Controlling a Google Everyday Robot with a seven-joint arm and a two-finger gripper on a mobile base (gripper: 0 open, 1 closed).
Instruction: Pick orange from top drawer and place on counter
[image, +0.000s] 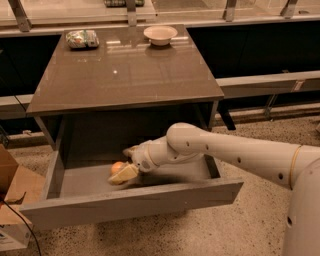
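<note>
Desk (125, 75) up top, drawer (130, 200) standing wide open beneath it. The arm (225, 150) reaches in from the right, claw (125, 173) low over the drawer floor. Orange (116, 166) sits tight against the claw's far side, partly hidden; whether it's gripped, can't tell.

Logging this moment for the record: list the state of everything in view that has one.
top drawer, pulled open
orange, inside the drawer, not yet lifted out
gripper, down inside the drawer, at the orange
bowl, upright on the counter
packet, lying flat on the counter
</note>
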